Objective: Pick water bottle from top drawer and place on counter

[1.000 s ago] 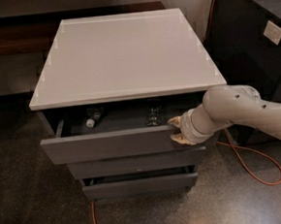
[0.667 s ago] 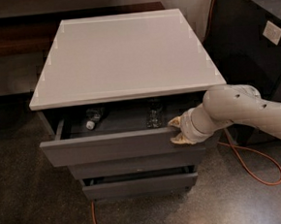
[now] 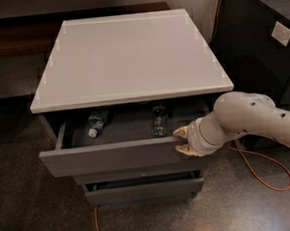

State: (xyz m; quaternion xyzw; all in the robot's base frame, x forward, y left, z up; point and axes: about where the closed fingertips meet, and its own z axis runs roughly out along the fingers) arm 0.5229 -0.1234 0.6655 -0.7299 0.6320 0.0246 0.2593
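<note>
The top drawer (image 3: 113, 157) of the grey cabinet stands pulled part way out under the white counter (image 3: 130, 58). Inside it, the clear water bottle (image 3: 159, 122) lies right of centre, end-on toward me. A second bottle with a pale label and white cap (image 3: 96, 122) lies at the left. My gripper (image 3: 182, 140) is at the right end of the drawer front, its fingers clamped over the top edge of the panel, just right of and in front of the water bottle. The back of the drawer is hidden under the counter.
A dark black unit (image 3: 264, 43) stands close on the right, with an orange cable (image 3: 269, 170) looping on the floor by it. Two narrower drawers (image 3: 141, 190) sit below the top one. A dark bench runs behind the cabinet.
The top drawer has slid further out toward me, with my gripper moving along on its front. More of both bottles shows now.
</note>
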